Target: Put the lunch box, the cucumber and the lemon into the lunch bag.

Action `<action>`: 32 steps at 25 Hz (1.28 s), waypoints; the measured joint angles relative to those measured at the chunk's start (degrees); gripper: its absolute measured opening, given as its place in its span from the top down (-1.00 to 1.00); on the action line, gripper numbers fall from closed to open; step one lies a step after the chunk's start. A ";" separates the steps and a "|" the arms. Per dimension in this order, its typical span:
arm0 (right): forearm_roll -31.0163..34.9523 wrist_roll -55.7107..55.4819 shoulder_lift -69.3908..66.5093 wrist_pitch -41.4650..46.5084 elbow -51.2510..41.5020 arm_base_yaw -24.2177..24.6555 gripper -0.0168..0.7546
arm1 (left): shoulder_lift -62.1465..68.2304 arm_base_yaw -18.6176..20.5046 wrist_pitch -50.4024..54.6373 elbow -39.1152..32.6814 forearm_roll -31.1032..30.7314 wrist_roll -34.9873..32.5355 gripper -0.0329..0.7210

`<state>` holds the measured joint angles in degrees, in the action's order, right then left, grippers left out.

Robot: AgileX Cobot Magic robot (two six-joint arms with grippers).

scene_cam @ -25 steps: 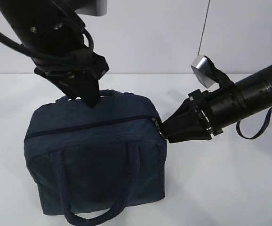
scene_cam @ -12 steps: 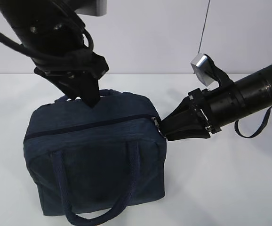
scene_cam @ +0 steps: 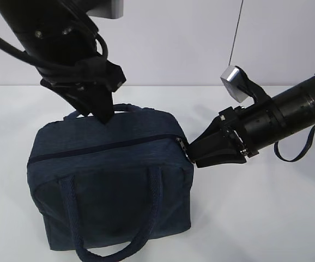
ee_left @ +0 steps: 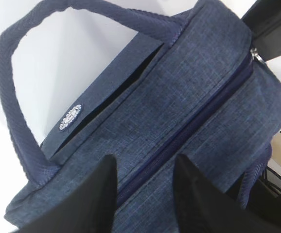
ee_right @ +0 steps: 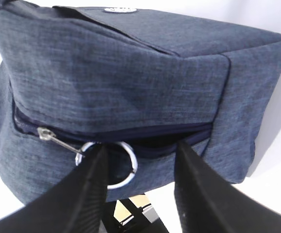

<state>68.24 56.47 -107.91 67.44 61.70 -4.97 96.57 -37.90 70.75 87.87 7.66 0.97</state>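
The dark navy lunch bag [scene_cam: 108,185] stands upright on the white table, its top zipper [scene_cam: 103,147] drawn shut along the top. My left gripper [scene_cam: 104,115] hovers over the bag's top by the rear handle. In the left wrist view, this left gripper [ee_left: 145,162] is open, its fingers straddling the zipper line on the lunch bag [ee_left: 179,97]. My right gripper [scene_cam: 190,153] is at the bag's right end. Seen from the right wrist, the right gripper [ee_right: 140,145] is open, its left finger against the silver ring pull [ee_right: 135,164]. The lunch box, cucumber and lemon are out of view.
The bag's front handle [scene_cam: 114,243] hangs down the near side, and the rear handle [ee_left: 14,97] arches over the back. A silver block [scene_cam: 232,76] and a dark strap loop [scene_cam: 294,155] hang on the right arm. White table [scene_cam: 266,218] surrounds the bag.
The right gripper has dipped very slightly at the bag's end. The bag and the left arm have stayed put.
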 joint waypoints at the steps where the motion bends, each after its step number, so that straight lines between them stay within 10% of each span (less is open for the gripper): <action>1: 0.00 0.00 0.00 0.00 0.00 0.00 0.13 | 0.00 0.00 0.00 0.00 0.00 0.00 0.21; 13: -9.02 -4.61 1.27 0.00 1.80 0.00 0.13 | 0.00 0.00 0.00 0.00 -0.22 0.00 0.83; 25: -12.75 -6.47 1.27 -2.93 2.07 0.00 0.13 | 0.00 0.00 0.00 0.00 0.28 0.00 0.87; 28: -13.40 -6.84 1.27 -2.32 3.27 0.00 0.13 | 0.00 -0.49 0.00 0.00 0.85 -2.81 0.64; 32: -13.55 -7.60 1.77 -0.72 5.55 0.00 0.13 | 0.98 -1.62 0.00 0.00 1.08 -5.00 -0.16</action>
<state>54.70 48.87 -106.14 66.72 67.25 -4.97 97.55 -39.51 70.75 87.87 8.74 -4.03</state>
